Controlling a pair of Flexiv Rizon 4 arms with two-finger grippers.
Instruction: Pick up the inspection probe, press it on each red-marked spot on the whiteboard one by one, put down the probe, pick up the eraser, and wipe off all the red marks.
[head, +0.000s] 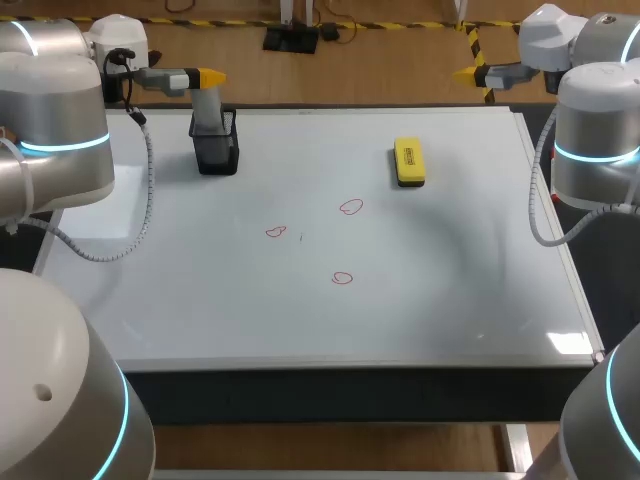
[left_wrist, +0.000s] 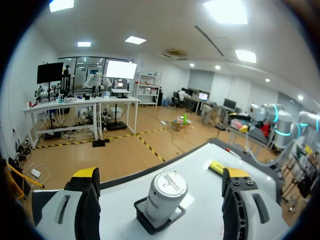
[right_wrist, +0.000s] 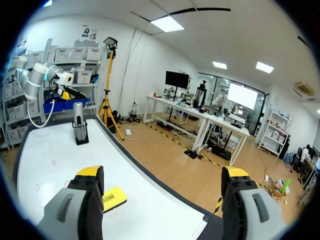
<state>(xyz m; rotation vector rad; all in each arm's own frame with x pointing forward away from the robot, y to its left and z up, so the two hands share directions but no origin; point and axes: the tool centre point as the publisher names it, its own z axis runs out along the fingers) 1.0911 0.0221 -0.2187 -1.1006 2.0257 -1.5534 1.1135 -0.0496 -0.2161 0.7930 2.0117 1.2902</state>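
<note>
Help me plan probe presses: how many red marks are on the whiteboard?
3 red marks: one nearest the eraser, one leftward toward the probe, one nearest the whiteboard's front edge. None seem hidden.

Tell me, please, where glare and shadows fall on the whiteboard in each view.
Head view: ceiling light glares off the whiteboard at its near right corner, well clear of the three red marks; the eraser casts a thin dark shadow along its near edge. Left wrist view: the probe in its holder is evenly lit. Right wrist view: the whiteboard is evenly lit, no bright patch.
</note>
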